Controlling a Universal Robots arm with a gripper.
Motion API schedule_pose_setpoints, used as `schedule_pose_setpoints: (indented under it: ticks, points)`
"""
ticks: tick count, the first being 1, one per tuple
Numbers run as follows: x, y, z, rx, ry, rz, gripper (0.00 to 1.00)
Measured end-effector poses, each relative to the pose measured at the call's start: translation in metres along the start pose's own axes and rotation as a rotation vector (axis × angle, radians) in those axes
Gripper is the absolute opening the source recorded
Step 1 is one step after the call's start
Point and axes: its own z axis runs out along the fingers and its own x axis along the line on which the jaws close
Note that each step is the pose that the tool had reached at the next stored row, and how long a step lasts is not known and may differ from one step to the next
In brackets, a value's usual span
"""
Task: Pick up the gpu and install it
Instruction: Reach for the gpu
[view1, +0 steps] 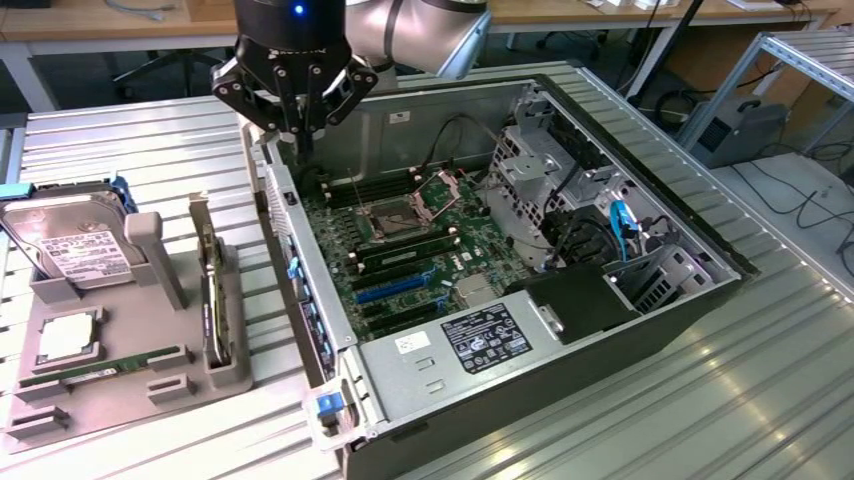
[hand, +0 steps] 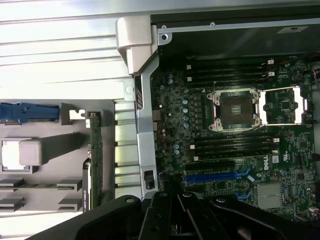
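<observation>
The gpu (view1: 210, 292) stands on its long edge in a slot of the grey holder (view1: 230, 372) on the exterior view's left, outside the computer case. The wrist view catches the gpu (hand: 95, 160) as a thin green-edged strip beside the case wall. My gripper (view1: 302, 138) hangs above the case's rear wall, up and to the exterior view's right of the gpu and well apart from it. Its dark fingers (hand: 161, 212) are shut together with nothing between them. The open case (view1: 561, 400) shows the motherboard (view1: 400, 250) with its blue slot (hand: 215, 176).
The holder also carries a silver hard drive (view1: 80, 250), a processor chip (view1: 64, 338) and a green memory stick (view1: 107, 364). Drive cages and cables (view1: 587, 230) occupy the case's right half. Around everything lies the ribbed metal table (view1: 747, 400).
</observation>
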Motion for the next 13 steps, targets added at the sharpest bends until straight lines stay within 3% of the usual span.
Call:
schedule_pose_setpoints:
  ticks: [13]
  points:
    - [0.0076,-0.0005,0.0002,0.0,0.0,0.0,0.11]
